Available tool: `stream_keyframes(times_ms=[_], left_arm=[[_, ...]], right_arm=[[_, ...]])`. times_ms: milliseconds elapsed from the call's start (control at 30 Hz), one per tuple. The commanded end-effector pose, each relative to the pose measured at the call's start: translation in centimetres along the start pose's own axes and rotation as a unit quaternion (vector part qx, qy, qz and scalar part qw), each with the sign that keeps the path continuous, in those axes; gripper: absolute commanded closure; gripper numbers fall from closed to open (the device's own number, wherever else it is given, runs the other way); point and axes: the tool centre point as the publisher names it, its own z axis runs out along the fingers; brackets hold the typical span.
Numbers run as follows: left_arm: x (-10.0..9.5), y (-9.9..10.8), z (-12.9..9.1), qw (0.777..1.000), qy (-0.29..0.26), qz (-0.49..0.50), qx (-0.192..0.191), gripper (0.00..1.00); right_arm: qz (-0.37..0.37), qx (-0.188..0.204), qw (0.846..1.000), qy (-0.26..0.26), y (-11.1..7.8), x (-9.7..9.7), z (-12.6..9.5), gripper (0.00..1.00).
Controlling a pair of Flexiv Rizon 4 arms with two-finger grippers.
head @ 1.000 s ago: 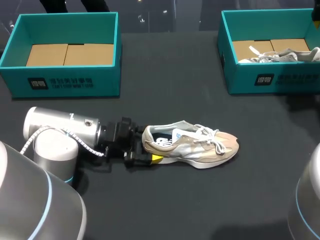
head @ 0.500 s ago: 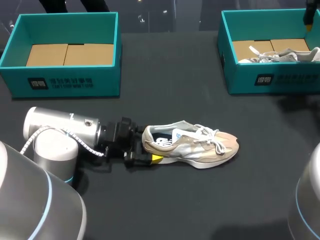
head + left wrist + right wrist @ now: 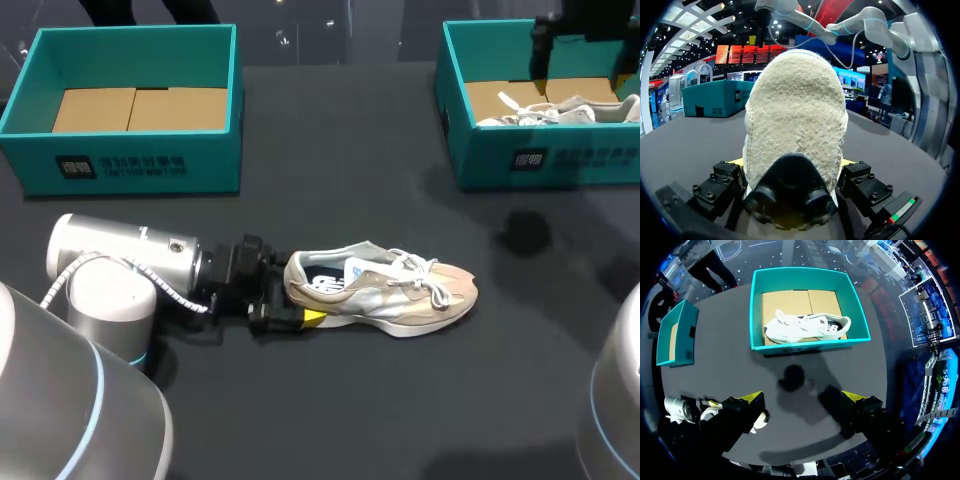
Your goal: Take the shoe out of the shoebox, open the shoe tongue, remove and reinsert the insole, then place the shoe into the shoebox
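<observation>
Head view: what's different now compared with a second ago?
The right arm moved leftward into view, above the right box holding the white shoe, and its shadow now falls on the table. The left gripper stays open around the beige shoe at its heel; nothing else moved.

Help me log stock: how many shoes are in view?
2. A beige shoe lies on the table, its heel in the left gripper; a white shoe lies inside the right-hand shoebox. The other shoebox shows only cardboard.
</observation>
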Motion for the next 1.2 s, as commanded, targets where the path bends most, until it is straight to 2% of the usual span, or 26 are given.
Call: stream_keyframes(times_ms=[33,267,500,600,1167,1200], left_arm=[[0.1,0.4,0.2,1.0,-0.002,0.0,0.0,1.0],[0.1,0.4,0.2,1.0,-0.002,0.0,0.0,1.0],[0.1,0.4,0.2,1.0,-0.002,0.0,0.0,1.0],[0.1,0.4,0.2,1.0,-0.002,0.0,0.0,1.0],[0.1,0.4,0.2,1.0,-0.002,0.0,0.0,1.0],[0.1,0.4,0.2,1.0,-0.002,0.0,0.0,1.0]], right_arm=[[0.005,-0.031,0.999,-0.021,-3.8,3.7,0.0,0.0],[0.011,-0.031,0.999,-0.025,-8.7,9.0,-0.7,0.0],[0.004,-0.031,0.999,-0.012,-12.9,13.3,-1.5,0.0],[-0.003,-0.024,1.0,-0.003,-14.2,14.6,-1.9,0.0],[-0.003,-0.024,1.0,-0.003,-14.2,14.6,-1.9,0.0],[-0.003,-0.02,1.0,-0.013,-14.3,15.2,-1.6,0.0]])
